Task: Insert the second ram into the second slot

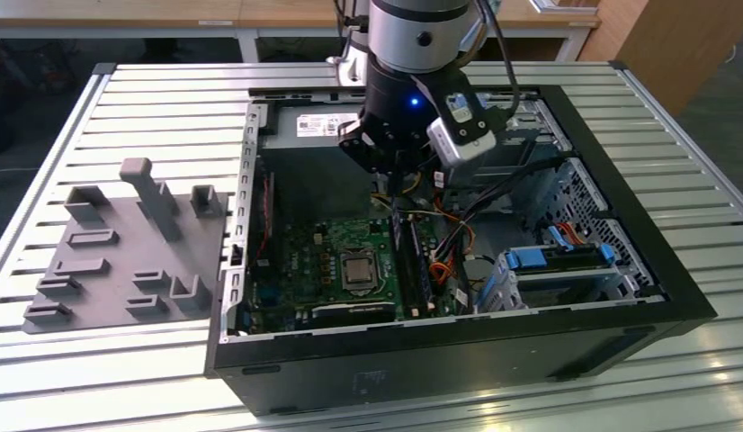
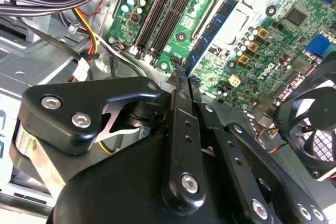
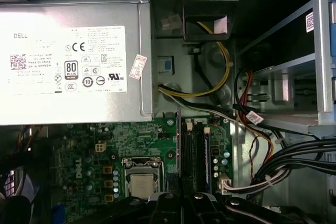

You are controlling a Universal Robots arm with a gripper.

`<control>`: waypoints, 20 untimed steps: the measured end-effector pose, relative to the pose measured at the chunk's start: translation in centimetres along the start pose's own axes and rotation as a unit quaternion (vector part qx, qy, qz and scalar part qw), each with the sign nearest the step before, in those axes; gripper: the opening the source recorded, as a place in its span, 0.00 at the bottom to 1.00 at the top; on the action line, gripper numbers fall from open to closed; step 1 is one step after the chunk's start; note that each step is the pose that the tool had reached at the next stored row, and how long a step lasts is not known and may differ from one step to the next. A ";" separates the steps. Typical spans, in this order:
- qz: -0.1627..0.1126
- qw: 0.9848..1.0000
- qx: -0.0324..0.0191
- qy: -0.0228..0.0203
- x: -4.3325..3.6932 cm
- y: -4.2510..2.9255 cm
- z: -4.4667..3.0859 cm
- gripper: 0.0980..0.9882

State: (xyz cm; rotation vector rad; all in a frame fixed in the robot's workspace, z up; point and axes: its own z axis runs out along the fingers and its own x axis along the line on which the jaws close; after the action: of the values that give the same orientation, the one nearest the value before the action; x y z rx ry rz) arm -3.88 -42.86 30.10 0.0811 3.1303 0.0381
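The long, thin, blue circuit-board stick with dark chips is being gripped at its near end, as far as can be judged, by the black two-fingered gripper, whose fingers are pinched narrow upon it. From the fingertips the stick is being carried outward over the green motherboard, above it and not yet seated. Its long axis is being held roughly parallel to the row of black memory slots. These slots are lying just beside the stick, on the side away from the silver processor socket. In the exterior view the gripper is being held over the slots inside the open black computer case.
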 end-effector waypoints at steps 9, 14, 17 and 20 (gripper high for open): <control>0.000 1.000 0.000 0.000 0.00 -0.01 0.56 0.04; 0.000 1.000 0.000 0.000 0.00 -0.02 0.85 0.04; 0.000 1.000 0.000 0.000 0.00 -0.02 1.02 0.04; 0.000 1.000 0.000 0.000 0.01 -0.03 1.18 0.04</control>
State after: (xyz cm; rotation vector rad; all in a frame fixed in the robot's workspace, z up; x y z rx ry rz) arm -3.88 -42.86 28.93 0.0811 3.1303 0.0378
